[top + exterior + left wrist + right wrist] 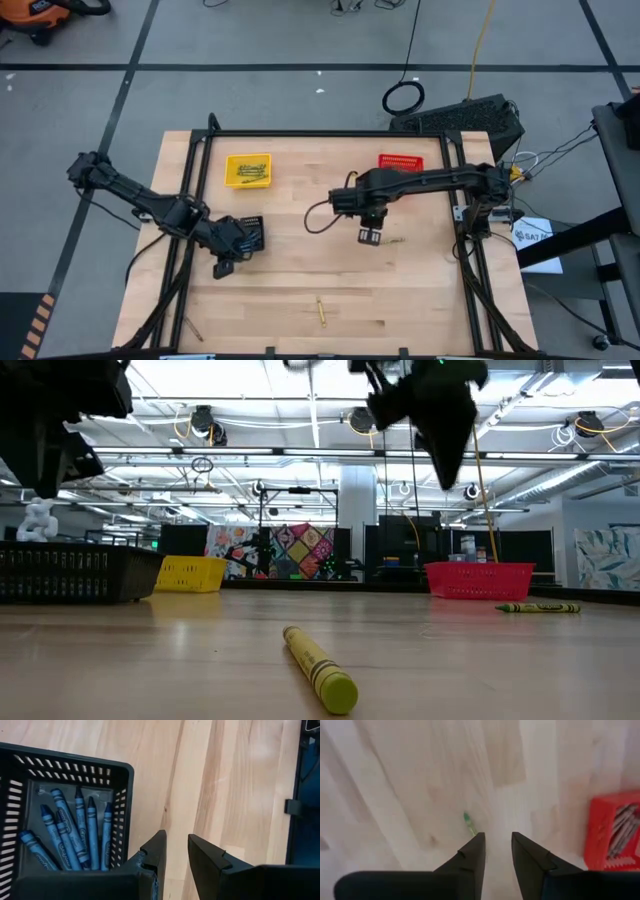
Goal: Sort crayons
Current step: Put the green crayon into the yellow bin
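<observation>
A yellow-green crayon [320, 670] lies loose near the table's front edge [321, 311]. A green crayon [537, 607] lies on the table in front of the red basket [400, 162]; its tip [469, 823] shows just beyond my right gripper [498, 842]. That gripper hangs over it, pointing down, open, with nothing between its fingers. Several blue crayons [75, 832] lie in the black basket [245, 232]. My left gripper [176, 845] hovers open and empty beside that basket's near corner. The yellow basket [248, 169] holds yellow-green crayons.
The three baskets stand toward the table's far half: yellow at the far left, red at the far right, black at mid left. The red basket [615, 835] holds some crayons. Bare wood lies between the arms and along the near edge. A black frame rims the table.
</observation>
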